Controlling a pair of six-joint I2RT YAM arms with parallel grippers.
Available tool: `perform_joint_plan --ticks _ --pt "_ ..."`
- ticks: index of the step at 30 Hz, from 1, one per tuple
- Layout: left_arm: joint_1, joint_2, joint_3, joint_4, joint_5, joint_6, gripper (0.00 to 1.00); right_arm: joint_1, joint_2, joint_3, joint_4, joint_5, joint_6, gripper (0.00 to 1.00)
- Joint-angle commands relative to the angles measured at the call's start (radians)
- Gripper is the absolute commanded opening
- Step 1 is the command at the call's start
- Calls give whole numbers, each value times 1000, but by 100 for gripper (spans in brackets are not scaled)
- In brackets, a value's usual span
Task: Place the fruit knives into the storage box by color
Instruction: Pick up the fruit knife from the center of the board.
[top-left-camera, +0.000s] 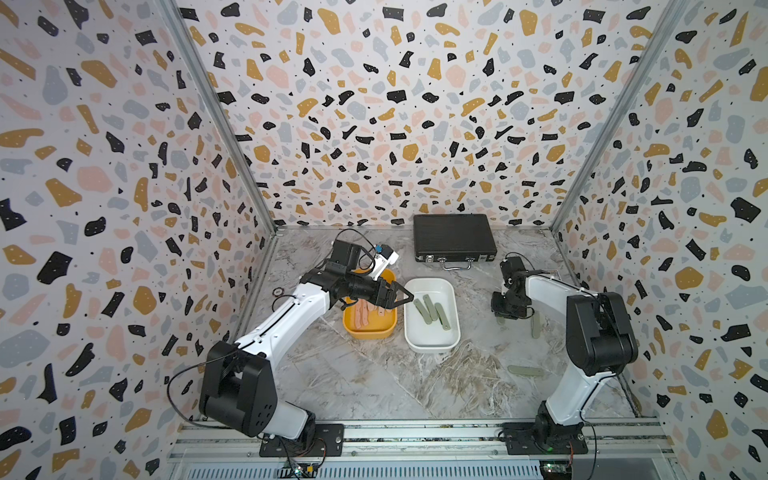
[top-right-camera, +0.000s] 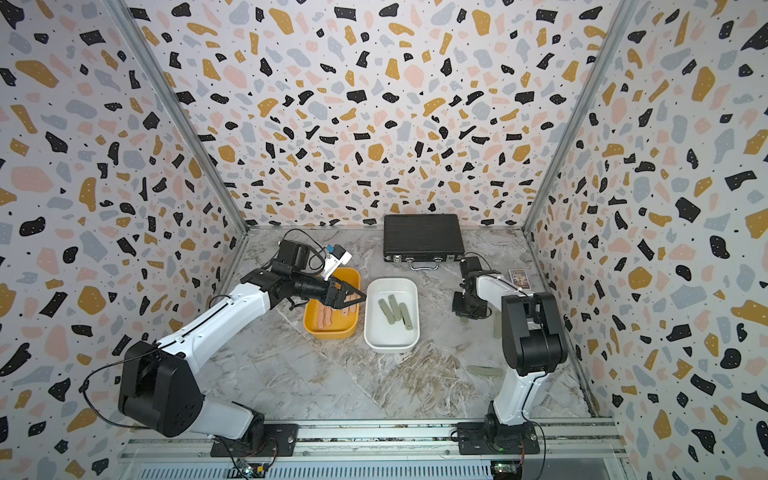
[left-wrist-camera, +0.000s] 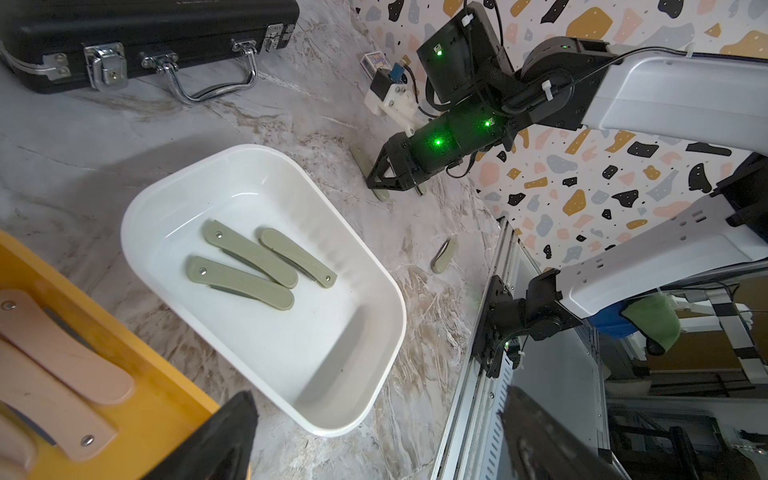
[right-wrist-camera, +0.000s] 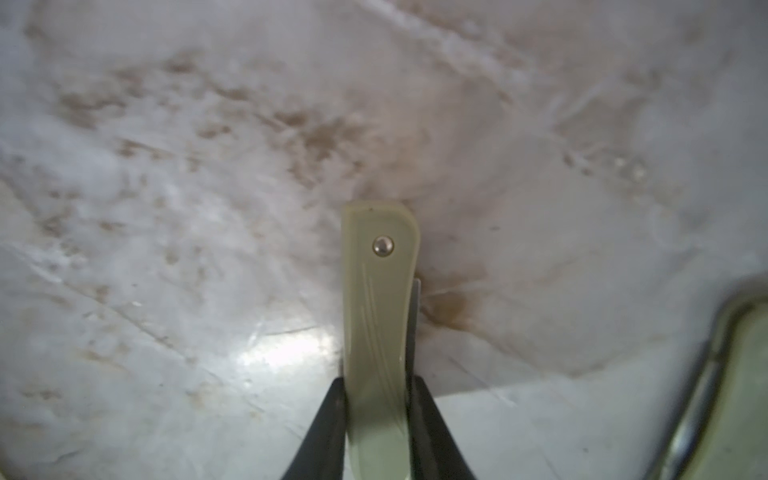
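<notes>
Looking down in both top views: working the pick-up of one more green piece, with the right claw (top-left-camera: 512, 319) set low on the table (top-left-camera: 374, 386) to the right of the white tub (top-left-camera: 432, 347). Counting three green knives (top-left-camera: 430, 309) inside that tub, and pink knives (top-left-camera: 363, 316) inside the yellow tub (top-left-camera: 353, 330) just left of it. Holding the left claw (top-left-camera: 401, 300) above the yellow tub, jaws spread wide, gripping nothing. Spotting a loose knife (top-left-camera: 536, 326), green, just right of the right claw, and a near knife (top-left-camera: 525, 370), also green, closer to the front edge. Failing to count the pink ones behind the left arm, or to see the right claw's tips under its wrist.

Turning to the left wrist view: seeing the right claw (left-wrist-camera: 388, 187) down over the gripped knife (left-wrist-camera: 360, 160), with the black case (left-wrist-camera: 145, 37) and a small card box (left-wrist-camera: 374, 62) farther back.

Moving to the right wrist view: pinching the gripped knife (right-wrist-camera: 378, 299) across its width, jaws drawn in tight against both long edges. Being unable to tell whether it is off the table yet. Judging the next move: lifting it clear, carrying it left over the white tub's rim, releasing it beside the other green ones, squeezing firmly on so slim a case. Making out only a blurred, cut-off green shape in a corner, probably the loose knife (right-wrist-camera: 744, 374).
</notes>
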Motion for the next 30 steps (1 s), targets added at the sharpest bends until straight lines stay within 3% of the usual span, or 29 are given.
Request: perform_joint_plan --ticks 1,10,16,30 --pt "-2 4 -3 13 -2 19 92 43 52 21 -60 -35 3 25" --pt "-2 6 -3 9 -9 24 92 87 80 52 -80 -25 6 27" --pt "-2 10 -2 9 -10 27 92 97 66 49 -116 24 -13 37" --pt "-4 15 -1 8 -12 30 92 114 46 27 -151 68 -36 37"
